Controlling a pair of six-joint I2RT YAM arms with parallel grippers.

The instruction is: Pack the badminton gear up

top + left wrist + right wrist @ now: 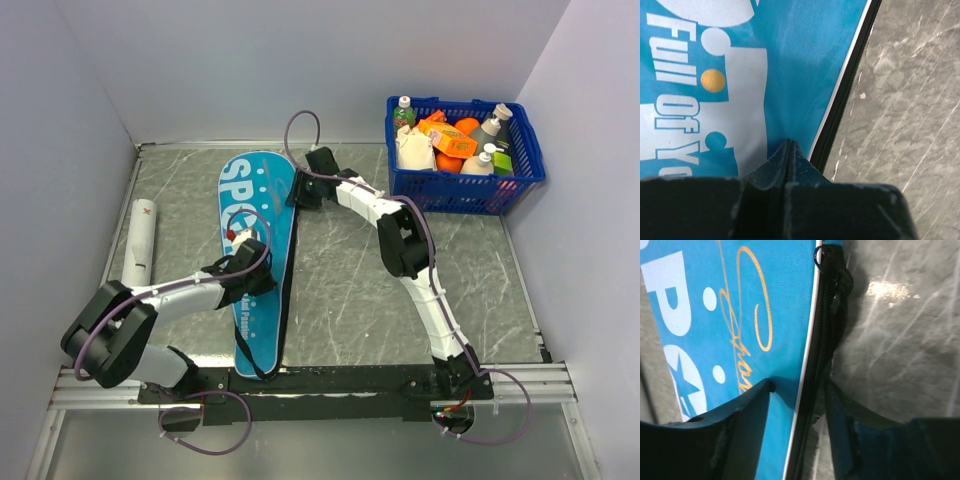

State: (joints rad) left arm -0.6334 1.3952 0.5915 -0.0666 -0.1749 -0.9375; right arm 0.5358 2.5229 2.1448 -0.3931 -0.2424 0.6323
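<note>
Bag: the blue racket-shaped bag (258, 335) lies flat on the grey marbled table (340, 290), left of centre. Its narrow handle end is nearest the arm bases and its wide head points to the far wall.
Bag lettering: big white letters run across the head, smaller white words run down the neck, and there is gold script near the far right edge.
Bag edge: a black zip (815, 365) runs along the right side, edged with thin white piping.
Left gripper: the left gripper (789, 150) sits over the neck of the bag, just inside the zipped edge. Its two fingers are pressed together with no gap, and the tips touch the blue cloth. I cannot tell whether a fold of cloth is caught between them.
Tube: the long white tube (138, 245) lies on the table left of the bag, apart from it and roughly parallel to it. The red mark (147, 208) is at its far end.
Right gripper: the right gripper (797, 385) reaches over to the far right edge of the bag's head. Its fingers are spread apart on either side of the zip, one over the blue cloth and one over the bare table, holding nothing.
Zip pull: the black pull (840, 275) lies on the zip just beyond the right gripper's fingers.
Basket: a blue mesh basket (465, 190) stands in the far right corner, well away from the bag, filled with bottles and orange packets.
</note>
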